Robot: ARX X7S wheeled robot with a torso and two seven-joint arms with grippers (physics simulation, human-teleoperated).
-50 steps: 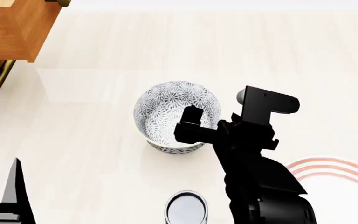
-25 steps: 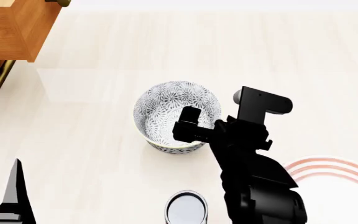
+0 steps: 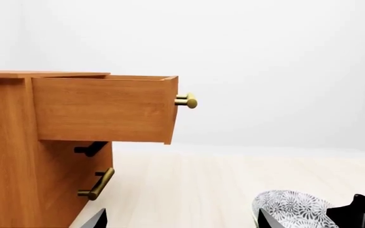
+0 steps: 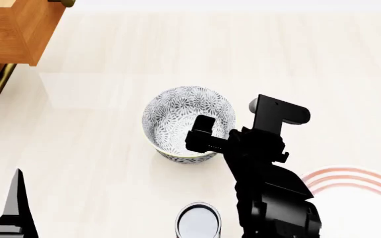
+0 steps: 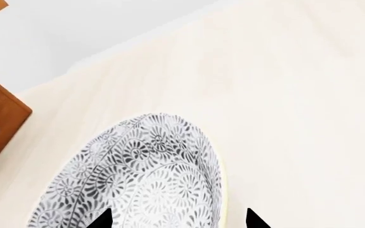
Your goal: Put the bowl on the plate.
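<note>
1. Your right tool (image 5: 176,219) hangs released, tips straddling the bowl's (image 4: 185,121) near rim.
2. Bowl sits on the counter (image 4: 296,59), well apart from the plate (image 4: 366,198).
3. Left tool (image 4: 13,208): open, empty.

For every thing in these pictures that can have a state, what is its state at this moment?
bowl: upright on the table, empty, not on the plate.
plate: flat on the table, nothing on its visible part.
top drawer: pulled open.
lower drawer: closed.
right claw: open, one finger inside the bowl's rim and one outside.
left claw: open, holding nothing.
metal cup: upright, contents unclear.
</note>
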